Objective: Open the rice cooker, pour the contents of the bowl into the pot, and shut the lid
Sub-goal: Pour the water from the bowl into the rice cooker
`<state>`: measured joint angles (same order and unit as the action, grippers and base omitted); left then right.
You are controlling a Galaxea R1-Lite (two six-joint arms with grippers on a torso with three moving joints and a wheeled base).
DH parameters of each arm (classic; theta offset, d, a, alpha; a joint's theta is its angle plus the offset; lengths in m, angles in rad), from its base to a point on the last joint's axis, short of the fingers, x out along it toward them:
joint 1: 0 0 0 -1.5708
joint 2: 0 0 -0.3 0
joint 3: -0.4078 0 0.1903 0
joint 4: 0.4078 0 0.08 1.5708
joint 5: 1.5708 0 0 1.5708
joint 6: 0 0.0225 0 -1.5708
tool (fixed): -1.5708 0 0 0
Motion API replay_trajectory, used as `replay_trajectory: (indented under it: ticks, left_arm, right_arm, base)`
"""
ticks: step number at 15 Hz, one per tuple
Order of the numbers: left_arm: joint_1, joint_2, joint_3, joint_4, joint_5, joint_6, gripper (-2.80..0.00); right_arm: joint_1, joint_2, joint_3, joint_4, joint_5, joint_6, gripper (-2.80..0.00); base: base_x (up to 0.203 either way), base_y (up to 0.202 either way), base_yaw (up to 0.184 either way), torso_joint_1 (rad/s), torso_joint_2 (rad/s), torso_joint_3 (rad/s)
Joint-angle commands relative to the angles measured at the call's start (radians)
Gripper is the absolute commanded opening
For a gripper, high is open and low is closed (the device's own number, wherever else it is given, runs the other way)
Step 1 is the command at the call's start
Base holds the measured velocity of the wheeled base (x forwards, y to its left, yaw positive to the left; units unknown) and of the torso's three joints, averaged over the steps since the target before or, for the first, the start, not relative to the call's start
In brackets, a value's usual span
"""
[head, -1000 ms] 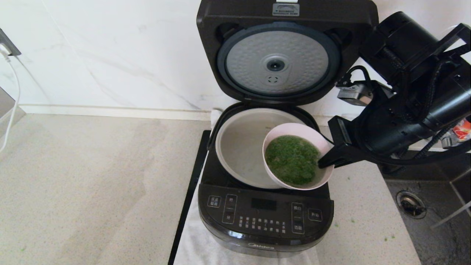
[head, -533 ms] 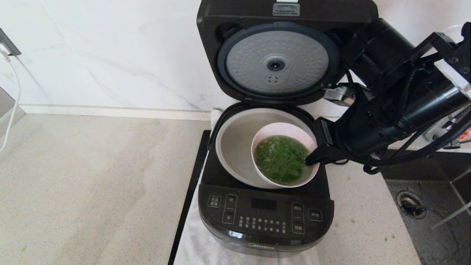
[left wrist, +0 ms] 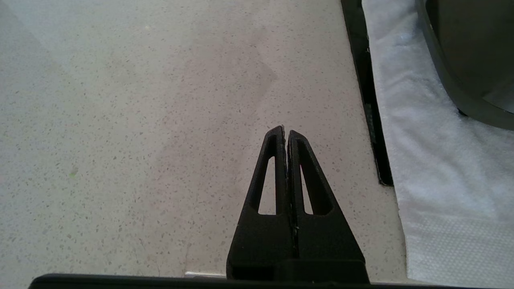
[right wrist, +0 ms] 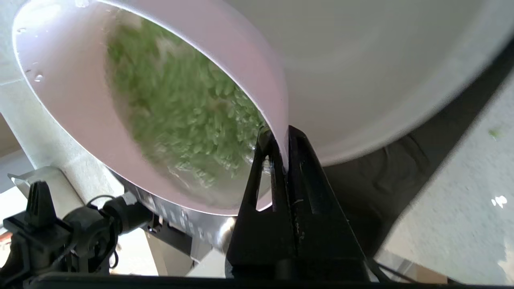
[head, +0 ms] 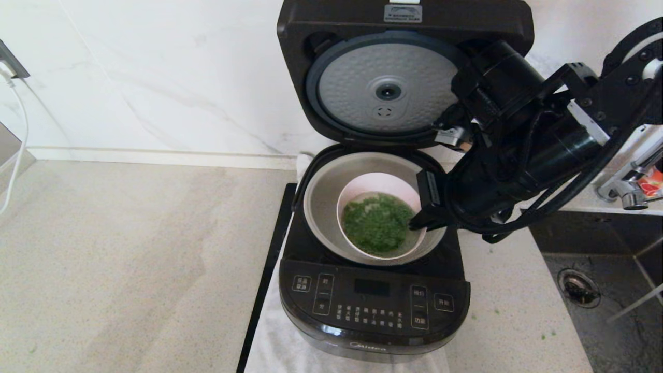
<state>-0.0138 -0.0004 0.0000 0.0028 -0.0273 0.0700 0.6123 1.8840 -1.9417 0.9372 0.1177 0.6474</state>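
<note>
The black rice cooker (head: 373,305) stands open, its lid (head: 388,88) raised upright with the dimpled silver disc facing me. Inside sits the grey-beige pot (head: 323,199). The pale pink bowl (head: 378,189) hangs over the pot's middle, tilted, with the chopped green contents (head: 377,224) in water still in it. My right gripper (head: 420,220) is shut on the bowl's right rim (right wrist: 281,120), one finger inside and one outside. My left gripper (left wrist: 286,130) is shut and empty over the bare counter, left of the cooker.
A white cloth (left wrist: 433,160) and a black strip (head: 267,280) lie under and beside the cooker. A dark sink with a drain (head: 579,287) and a tap (head: 621,191) are at the right. Green bits dot the counter (head: 518,311) right of the cooker.
My right arm has carried the bowl leftward from the cooker's right rim to over the pot, lower and more tilted. The left gripper shows no earlier frame.
</note>
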Motion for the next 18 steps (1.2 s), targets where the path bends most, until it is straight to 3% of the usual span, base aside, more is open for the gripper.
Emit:
replay_trajectory:
  ticks: [1,6,10,18]
  left_arm:
    - [0.000,-0.001,0.002,0.000,0.000,0.001,-2.80]
    - [0.000,0.000,0.002,0.000,0.000,0.001,-2.80]
    - [0.000,0.000,0.002,0.000,0.000,0.001,-2.80]
    - [0.000,0.000,0.002,0.000,0.000,0.001,-2.80]
  right_arm:
    - [0.004,0.028,-0.005,-0.007,-0.003,0.002,-2.80]
    - [0.003,0.042,-0.008,-0.050,-0.013,0.003,-2.80]
    - [0.001,0.036,-0.007,-0.130,-0.080,0.003,-2.80]
    - [0.016,-0.003,0.005,-0.224,-0.308,-0.020,-2.80]
  base:
    - [0.000,0.000,0.000,0.000,0.00,0.000]
    - [0.000,0.000,0.000,0.000,0.00,0.000]
    - [0.000,0.000,0.000,0.000,0.00,0.000]
    - [0.000,0.000,0.000,0.000,0.00,0.000]
